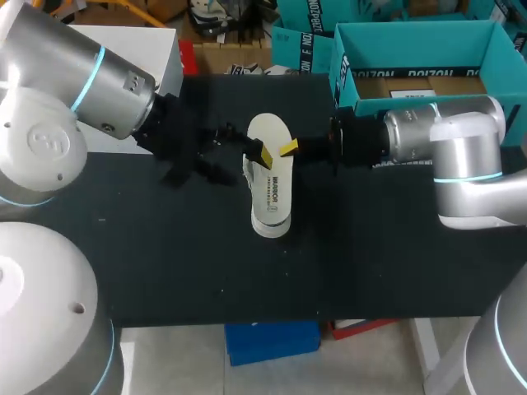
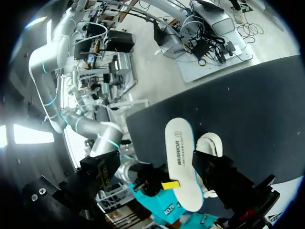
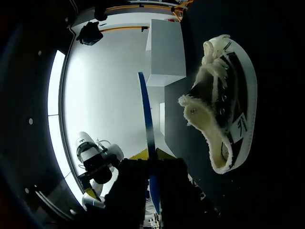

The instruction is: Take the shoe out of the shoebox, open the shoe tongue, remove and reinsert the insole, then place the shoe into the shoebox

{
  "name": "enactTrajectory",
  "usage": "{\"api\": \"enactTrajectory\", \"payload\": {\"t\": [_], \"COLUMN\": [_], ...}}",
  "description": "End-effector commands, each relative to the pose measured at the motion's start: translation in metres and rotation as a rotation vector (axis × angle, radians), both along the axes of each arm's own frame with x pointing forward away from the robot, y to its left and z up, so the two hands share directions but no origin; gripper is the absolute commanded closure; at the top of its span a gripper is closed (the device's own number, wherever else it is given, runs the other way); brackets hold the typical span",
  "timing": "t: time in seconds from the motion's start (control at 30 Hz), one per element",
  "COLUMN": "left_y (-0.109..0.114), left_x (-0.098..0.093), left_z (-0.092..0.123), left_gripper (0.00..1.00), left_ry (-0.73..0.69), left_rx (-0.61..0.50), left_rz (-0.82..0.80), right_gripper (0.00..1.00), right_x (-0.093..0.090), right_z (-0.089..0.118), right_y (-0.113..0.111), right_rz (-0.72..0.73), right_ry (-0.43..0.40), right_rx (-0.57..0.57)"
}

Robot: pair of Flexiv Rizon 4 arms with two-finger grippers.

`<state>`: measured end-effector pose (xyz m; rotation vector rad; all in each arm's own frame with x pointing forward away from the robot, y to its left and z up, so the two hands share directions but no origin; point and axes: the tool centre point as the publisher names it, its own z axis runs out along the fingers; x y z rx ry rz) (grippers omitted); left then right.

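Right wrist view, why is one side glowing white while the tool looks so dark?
Right wrist view: strong light from the room washes out the side beside the insole, so the right tool shows as a dark backlit shape; the shoe is clear. Head view: even light, no glare on the black table.

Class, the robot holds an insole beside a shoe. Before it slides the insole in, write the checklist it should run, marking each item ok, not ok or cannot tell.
1. Insole gripped by the right tool: ok, a yellow tip presses on each face.
2. Shoe out of the shoebox and on the table: ok.
3. Shoe mouth open: ok, the fleecy lining gapes in the right wrist view.
4. Insole fully out of the shoe: ok, it is apart from the shoe.
5. Left tool steadying the shoe: cannot tell.
6. Shoebox open for the return: ok.
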<state>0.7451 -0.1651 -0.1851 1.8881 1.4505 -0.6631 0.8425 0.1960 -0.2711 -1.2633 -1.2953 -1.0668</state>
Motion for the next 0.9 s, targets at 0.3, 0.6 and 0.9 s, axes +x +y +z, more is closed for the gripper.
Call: {"api": "enactTrajectory", "payload": {"t": [0.3, 0.6, 0.9], "left_y": [-0.025, -0.025, -0.031], "left_x": [0.008, 0.008, 0.016], "left_z": [0.027, 0.027, 0.024], "left_gripper": [0.00, 0.00, 0.00], "left_ry": [-0.263, -0.263, -0.171], "left_rx": [0.437, 0.437, 0.483], "left_rz": [0.016, 0.016, 0.051], "right_gripper": [1.00, 1.00, 1.00], "right_x": [0.000, 0.000, 0.000], "right_z": [0.000, 0.000, 0.000], "right_y": [0.001, 0.001, 0.001], "right_rz": [0.000, 0.000, 0.000], "right_ry": [0.001, 0.001, 0.001], "right_rx": [-0.003, -0.003, -0.003]}}
